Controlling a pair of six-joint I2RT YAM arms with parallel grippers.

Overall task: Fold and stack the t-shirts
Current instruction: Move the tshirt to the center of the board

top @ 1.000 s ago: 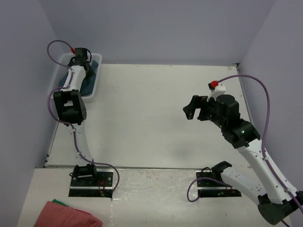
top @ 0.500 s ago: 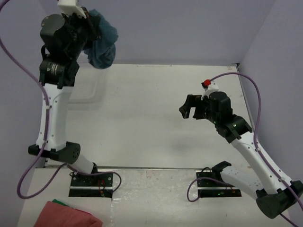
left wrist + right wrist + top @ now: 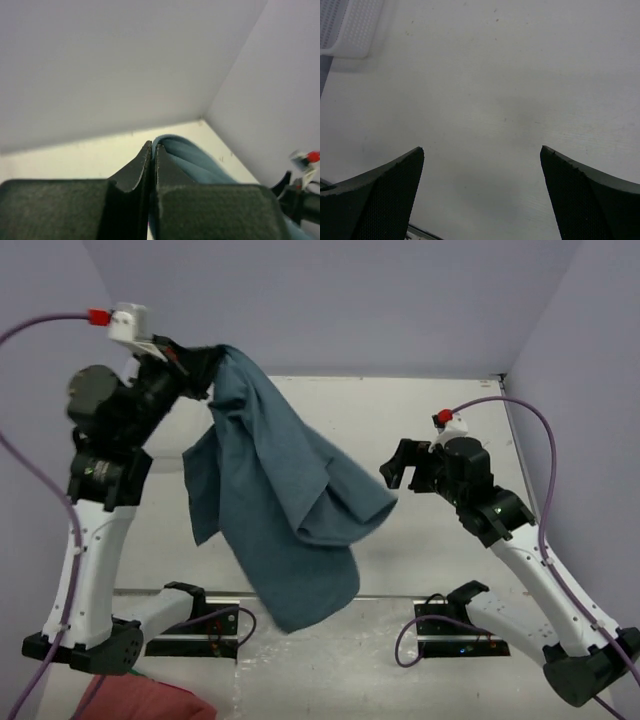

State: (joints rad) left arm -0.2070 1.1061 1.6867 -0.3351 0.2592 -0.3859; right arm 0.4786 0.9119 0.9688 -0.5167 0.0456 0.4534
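Seen from above, the left gripper (image 3: 197,362) is high over the far-left part of the white table (image 3: 450,420). It pinches a teal-blue t-shirt (image 3: 285,490) that hangs in loose folds, with its lowest edge over the table's near edge. The right gripper (image 3: 405,468) hovers just beside the cloth, holding nothing. A red cloth (image 3: 140,698) lies at bottom left.

In the left wrist view, the jaws are pressed together on a fold of the shirt.

In the right wrist view, the fingers are spread wide above the tabletop. The corner of a white bin (image 3: 350,25) shows at upper left.
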